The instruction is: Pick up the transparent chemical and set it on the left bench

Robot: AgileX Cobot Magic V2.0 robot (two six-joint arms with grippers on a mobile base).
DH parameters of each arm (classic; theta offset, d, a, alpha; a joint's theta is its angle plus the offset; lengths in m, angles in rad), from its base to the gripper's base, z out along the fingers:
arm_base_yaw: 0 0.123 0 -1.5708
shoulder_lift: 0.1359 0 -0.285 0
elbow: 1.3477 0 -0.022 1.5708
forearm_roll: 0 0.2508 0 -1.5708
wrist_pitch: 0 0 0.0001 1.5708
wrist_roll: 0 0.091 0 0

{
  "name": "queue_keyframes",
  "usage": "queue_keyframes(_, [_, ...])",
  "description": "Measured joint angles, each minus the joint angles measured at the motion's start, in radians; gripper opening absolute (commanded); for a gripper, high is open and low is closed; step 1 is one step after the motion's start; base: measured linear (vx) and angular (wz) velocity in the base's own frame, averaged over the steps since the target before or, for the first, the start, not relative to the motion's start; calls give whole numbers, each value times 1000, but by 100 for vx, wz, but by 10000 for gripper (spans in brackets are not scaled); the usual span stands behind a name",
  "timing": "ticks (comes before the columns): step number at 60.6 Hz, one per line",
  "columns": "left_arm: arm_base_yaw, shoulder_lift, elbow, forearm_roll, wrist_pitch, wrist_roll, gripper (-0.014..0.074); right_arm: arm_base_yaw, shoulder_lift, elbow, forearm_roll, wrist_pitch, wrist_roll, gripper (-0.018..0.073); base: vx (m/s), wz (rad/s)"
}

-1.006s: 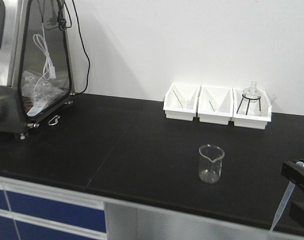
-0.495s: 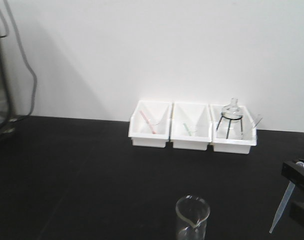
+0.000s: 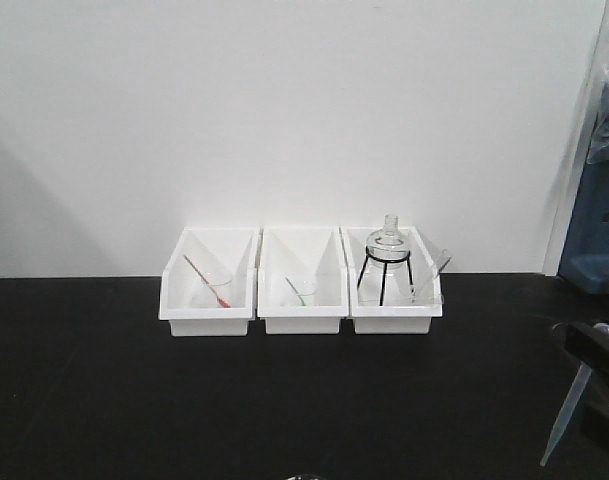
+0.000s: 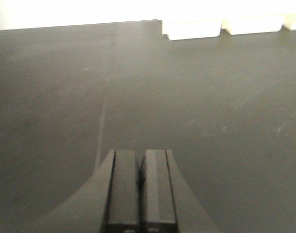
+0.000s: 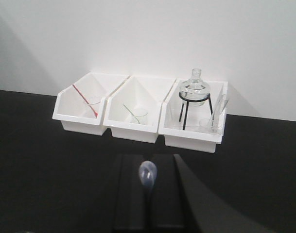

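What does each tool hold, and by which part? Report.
Right tool holds the transparent chemical pipette by its upper stem, just under the bulb. Left tool is shut, empty.

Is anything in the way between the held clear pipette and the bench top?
Nothing visible. The transparent chemical hangs from the right gripper above bare right bench; the three white bins sit farther back by the wall.
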Motion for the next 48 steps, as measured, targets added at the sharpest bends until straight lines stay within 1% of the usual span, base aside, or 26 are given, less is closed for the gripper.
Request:
queue_keyframes(14, [0,0,0,0,0,0,-3,0,0,0,0,0,0,-3,8,-12])
queue_keyframes(41, [0,0,0,0,0,0,-3,0,7,0,0,-1,0,-2,0,-1])
queue_keyframes(46, [0,0,0,0,0,0,-3,0,37,-8,27,-24,-2,-1,0,0])
queue_keyframes(48, [0,0,0,0,0,0,-3,0,70,-19,57,-51,-10,-1,0,0])
